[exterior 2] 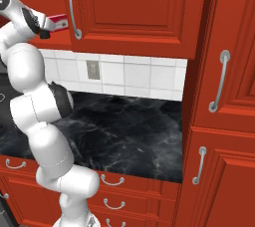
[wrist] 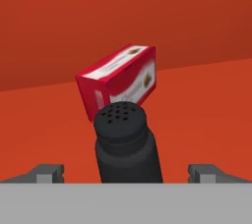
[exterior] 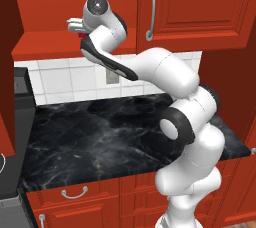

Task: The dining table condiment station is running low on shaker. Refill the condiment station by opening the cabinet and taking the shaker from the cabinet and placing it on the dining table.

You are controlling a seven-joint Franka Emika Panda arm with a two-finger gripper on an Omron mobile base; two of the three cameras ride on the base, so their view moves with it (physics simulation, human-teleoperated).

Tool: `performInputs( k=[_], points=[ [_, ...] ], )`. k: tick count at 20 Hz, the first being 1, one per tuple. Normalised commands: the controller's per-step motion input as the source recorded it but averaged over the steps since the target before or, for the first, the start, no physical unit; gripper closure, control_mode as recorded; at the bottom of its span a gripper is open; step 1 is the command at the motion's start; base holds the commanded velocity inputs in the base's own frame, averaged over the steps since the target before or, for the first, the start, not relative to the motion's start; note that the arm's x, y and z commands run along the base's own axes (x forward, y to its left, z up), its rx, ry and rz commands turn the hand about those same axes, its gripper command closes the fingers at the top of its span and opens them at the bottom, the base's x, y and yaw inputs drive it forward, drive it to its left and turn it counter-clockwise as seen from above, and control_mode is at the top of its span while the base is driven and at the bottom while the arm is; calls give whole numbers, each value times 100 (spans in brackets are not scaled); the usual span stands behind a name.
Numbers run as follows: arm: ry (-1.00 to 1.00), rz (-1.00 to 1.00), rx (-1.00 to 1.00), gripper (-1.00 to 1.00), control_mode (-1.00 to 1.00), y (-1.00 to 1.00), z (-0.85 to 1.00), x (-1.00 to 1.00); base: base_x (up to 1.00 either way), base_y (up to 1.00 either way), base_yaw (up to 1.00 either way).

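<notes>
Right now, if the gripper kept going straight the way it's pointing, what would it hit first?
Most likely the shaker: it stands centered between the open gripper fingertips, nearest the camera. The red box sits behind it, though how far behind is hard to judge.

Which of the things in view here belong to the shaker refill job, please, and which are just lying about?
Belongs to the job:
- black shaker, between the open tool's fingertips
- red wall cabinet it stands in

Just lying about:
- red and white box behind the shaker
- black marble worktop
- wall socket on the white tiles
- low red drawers
</notes>
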Motion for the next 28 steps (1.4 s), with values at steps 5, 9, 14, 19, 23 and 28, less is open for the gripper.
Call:
performInputs(
  k=[5,9,14,19,23,28],
  points=[
    [0,0,0,-100,-100,0,-1,12,0,0,0],
    [0,0,0,-100,-100,0,-1,10,0,0,0],
    [0,0,0,-100,-100,0,-1,8,0,0,0],
    [0,0,0,100,-100,0,-4,8,0,0,0],
    [0,0,0,100,-100,0,-3,3,0,0,0],
    [0,0,0,100,-100,0,-1,0,0,0,0]
  ],
)
